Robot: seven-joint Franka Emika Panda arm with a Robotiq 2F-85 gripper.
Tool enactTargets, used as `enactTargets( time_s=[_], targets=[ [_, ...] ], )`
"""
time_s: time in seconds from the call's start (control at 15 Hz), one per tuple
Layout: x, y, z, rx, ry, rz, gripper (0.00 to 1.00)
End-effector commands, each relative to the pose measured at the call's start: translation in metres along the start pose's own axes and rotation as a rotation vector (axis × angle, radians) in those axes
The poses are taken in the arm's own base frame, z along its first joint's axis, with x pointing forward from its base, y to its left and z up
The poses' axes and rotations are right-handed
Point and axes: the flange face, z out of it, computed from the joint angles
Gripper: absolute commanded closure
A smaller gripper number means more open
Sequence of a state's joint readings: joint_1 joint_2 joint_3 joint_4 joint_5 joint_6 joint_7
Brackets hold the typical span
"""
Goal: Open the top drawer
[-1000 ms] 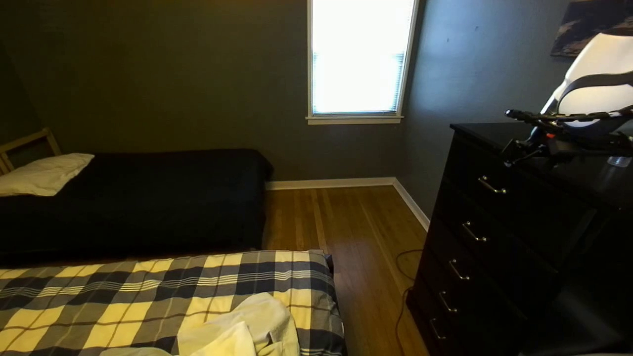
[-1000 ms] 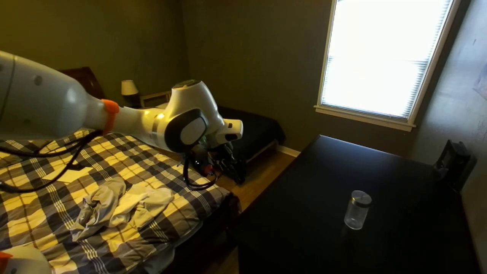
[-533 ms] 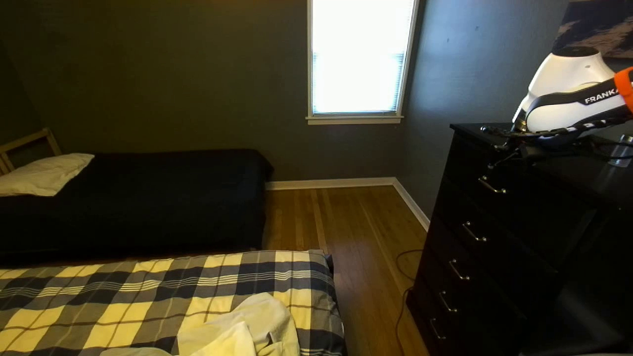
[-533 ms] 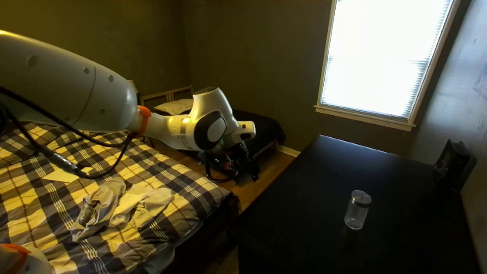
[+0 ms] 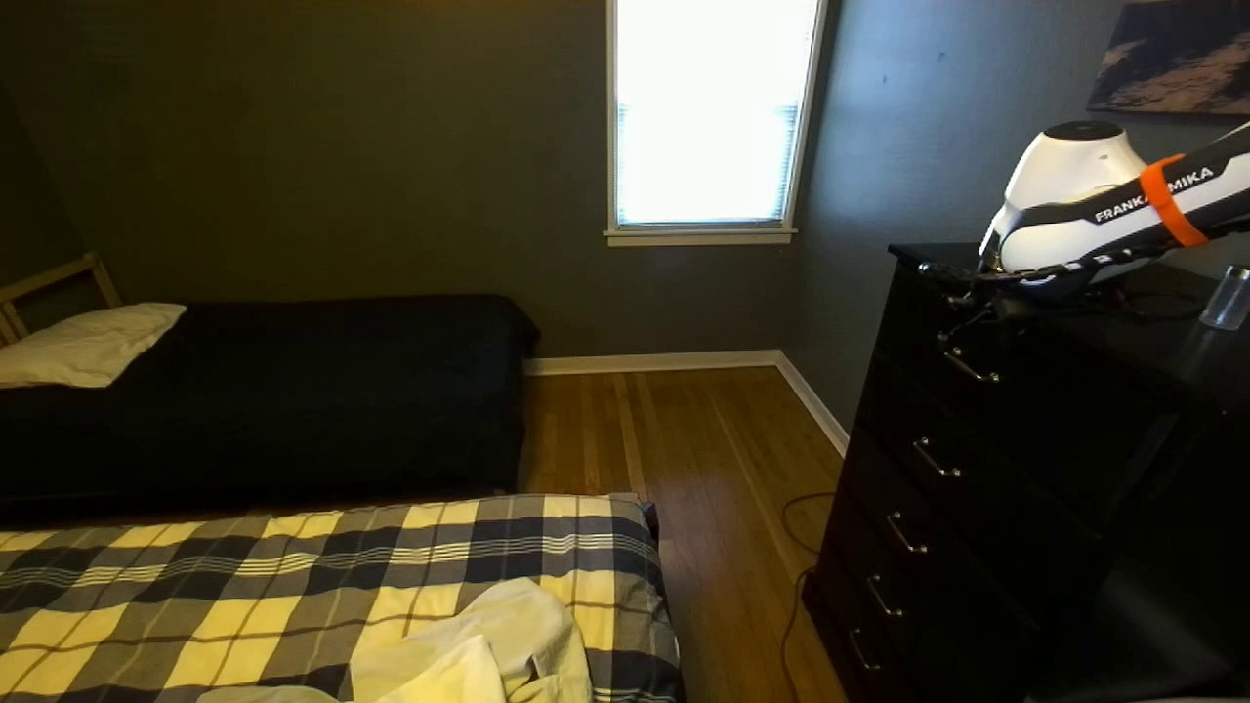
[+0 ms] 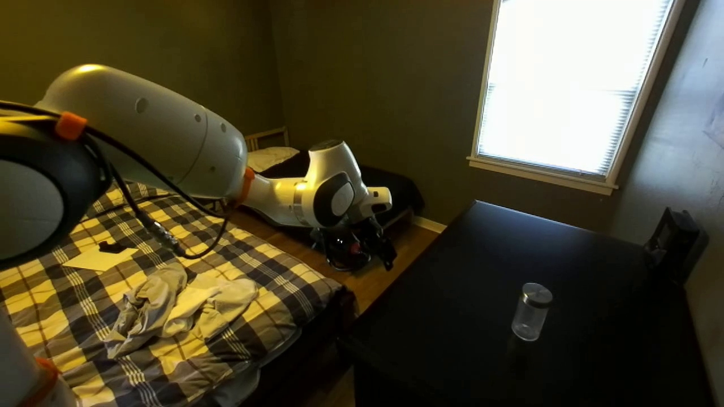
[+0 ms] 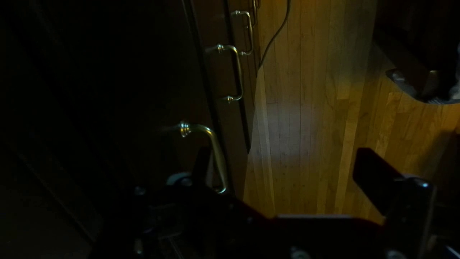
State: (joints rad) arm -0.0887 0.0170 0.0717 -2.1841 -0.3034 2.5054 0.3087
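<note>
Claw [image 7: 285, 154]: my two fingers [image 7: 373, 180] stand wide apart, wooden floor [image 7: 305, 126] showing between them in the wrist view
Nearest pull [image 7: 218, 154]: just beside my finger at the left of the wrist view; whether they touch I cannot tell
Top drawer [image 5: 1035, 415]: the one this pull belongs to, uppermost in the dresser [image 6: 441, 294], at the right of an exterior view; shut, its front in line with those below
Drawer front [image 5: 1064, 430]: wide and nearly black, seams barely showing, its pull a bowed metal bar with ringed ends, silvery in an exterior view, brassier in the wrist view
Lower pulls [image 5: 937, 457]: four, one below another under the top one
Jar [image 6: 530, 316]: one, clear, lidded, upright on the dresser top
Dark object [image 6: 676, 243]: one, on the dresser top by the wall [image 6: 679, 130], too dark for me to name
Beds: two, a plaid bed [image 5: 293, 576] with rumpled cloth [image 6: 198, 305] on it and a dark-covered bed [image 5: 322, 391] with one pillow [image 5: 93, 342]
Window [image 5: 713, 117]: one, bright, with a pale frame
Dresser edge [image 6: 425, 263]: in an exterior view the front edge of the top runs between my claw and the jar
Floor strip: open between the plaid bed and the dresser, my claw out over it; a cable [image 7: 277, 32] trails near the dresser's foot
</note>
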Motion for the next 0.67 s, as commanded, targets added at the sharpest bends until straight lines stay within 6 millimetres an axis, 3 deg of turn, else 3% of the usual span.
enactTargets(
  time_s=[0.0, 0.13, 0.6],
  targets=[
    [0.001, 0.000, -0.001, 0.001, 0.000, -0.001, 0.00],
    [0.002, 0.000, -0.001, 0.001, 0.003, 0.000, 0.00],
    [0.030, 0.004, 0.033, -0.030, -0.008, 0.035, 0.00]
  ],
)
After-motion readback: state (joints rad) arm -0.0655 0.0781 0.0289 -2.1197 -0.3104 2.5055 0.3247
